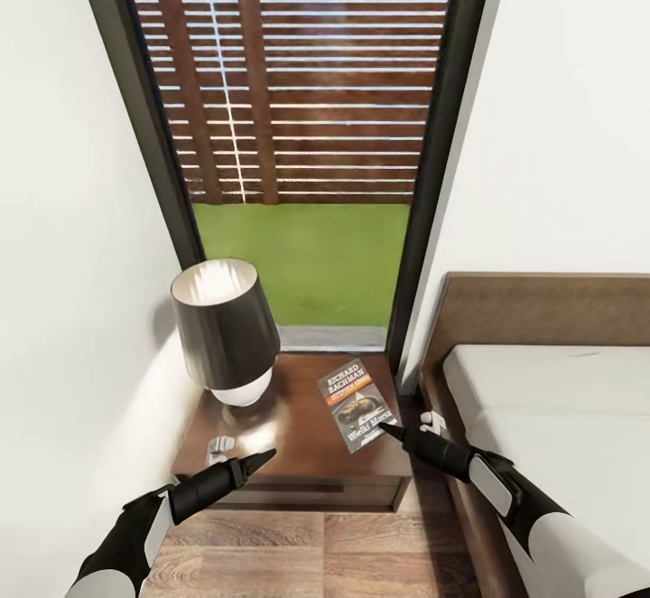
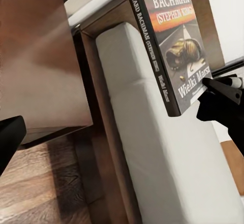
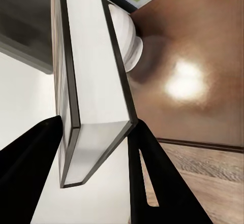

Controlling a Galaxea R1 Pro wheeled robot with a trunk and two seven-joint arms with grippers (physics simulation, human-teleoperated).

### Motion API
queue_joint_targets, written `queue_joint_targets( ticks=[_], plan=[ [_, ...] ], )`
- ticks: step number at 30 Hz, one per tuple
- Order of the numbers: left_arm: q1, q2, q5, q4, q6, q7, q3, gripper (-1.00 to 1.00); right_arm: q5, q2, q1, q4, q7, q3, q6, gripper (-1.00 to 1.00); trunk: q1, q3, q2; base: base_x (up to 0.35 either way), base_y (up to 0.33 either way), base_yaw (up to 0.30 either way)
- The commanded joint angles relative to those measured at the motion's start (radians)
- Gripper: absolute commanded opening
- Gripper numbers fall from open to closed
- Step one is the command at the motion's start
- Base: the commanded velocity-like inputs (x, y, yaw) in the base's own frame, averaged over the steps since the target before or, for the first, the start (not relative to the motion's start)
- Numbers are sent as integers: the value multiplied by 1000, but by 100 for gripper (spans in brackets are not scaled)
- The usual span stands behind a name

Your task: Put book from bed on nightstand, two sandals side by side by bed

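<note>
One book (image 1: 358, 403) pinched at lower edge by right end effector (image 1: 394, 431), held over nightstand (image 1: 298, 435) top beside lamp (image 1: 227, 331), likely for set-down. Left end effector (image 1: 257, 462) empty; cannot tell if open. Bed (image 1: 560, 417) just right.

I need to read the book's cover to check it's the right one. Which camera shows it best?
The left wrist view: the book faces the camera, with its title lettering and spine readable, gripped at its lower corner. The head view shows the whole cover, small, over the nightstand. The right wrist view catches only its page edges between the right gripper fingers.
</note>
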State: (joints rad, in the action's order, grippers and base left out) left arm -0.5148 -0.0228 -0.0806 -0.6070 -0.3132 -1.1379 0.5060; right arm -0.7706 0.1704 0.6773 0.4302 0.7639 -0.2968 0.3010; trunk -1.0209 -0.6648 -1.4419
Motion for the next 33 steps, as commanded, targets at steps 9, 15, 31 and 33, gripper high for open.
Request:
queue_joint_targets(
  ticks=[9,15,31,33],
  plan=[
    [-1,-2,-8,-1,-11,-5,9,100,-29,1,1,1,1,-4,9,-100,-35,-29,-64,0,0,0],
    [-1,-2,-8,-2,-12,-10,9,100,-29,1,1,1,0,-4,9,-100,-50,-42,-92,0,0,0],
    [-1,-72,-6,19,-29,-76,0,100,-27,-80,1,-9,-8,-5,7,-100,-50,-42,-92,0,0,0],
    [-1,-75,-5,20,-51,-77,0,100,-27,-90,1,-9,-11,-5,7,-100,-50,-42,-92,0,0,0]
  ],
)
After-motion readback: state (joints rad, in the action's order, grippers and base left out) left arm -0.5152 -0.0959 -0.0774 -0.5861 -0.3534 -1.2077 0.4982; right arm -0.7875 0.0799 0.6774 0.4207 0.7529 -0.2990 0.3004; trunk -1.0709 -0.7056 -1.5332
